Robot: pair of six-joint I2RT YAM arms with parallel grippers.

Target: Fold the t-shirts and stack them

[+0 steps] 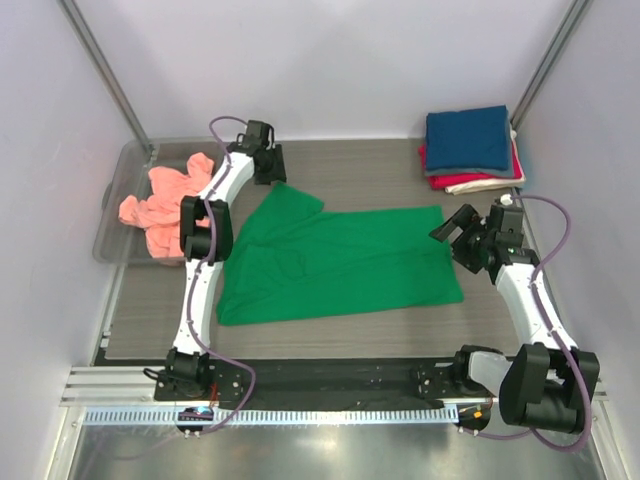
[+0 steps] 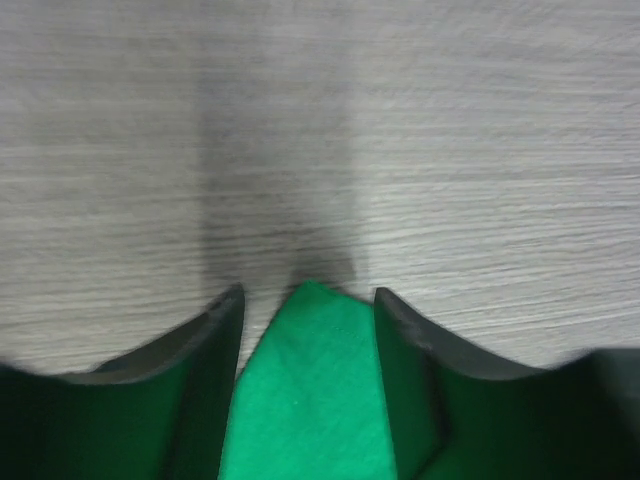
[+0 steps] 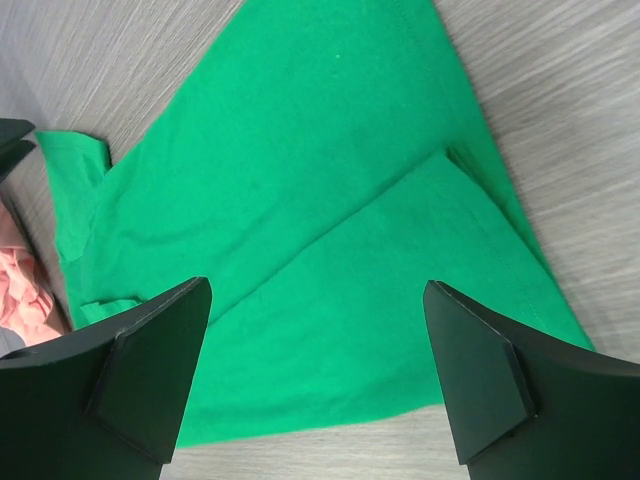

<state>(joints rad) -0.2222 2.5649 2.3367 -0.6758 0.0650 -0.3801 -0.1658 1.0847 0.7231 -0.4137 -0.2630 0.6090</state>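
left pincer (image 2: 308, 292) parted, low | right pincer (image 3: 318, 290) spread wide

No words, numbers, labels or signs can be read in any view. The green t-shirt (image 1: 340, 265) is plain cloth, with no print showing. The folded t-shirts (image 1: 470, 150), just past the green t-shirt's far right corner, look plain too.

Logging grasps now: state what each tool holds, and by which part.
Right tool: nothing, open over the green t-shirt. Left tool: a corner of it lies between the fingers; whether pinched cannot be told.
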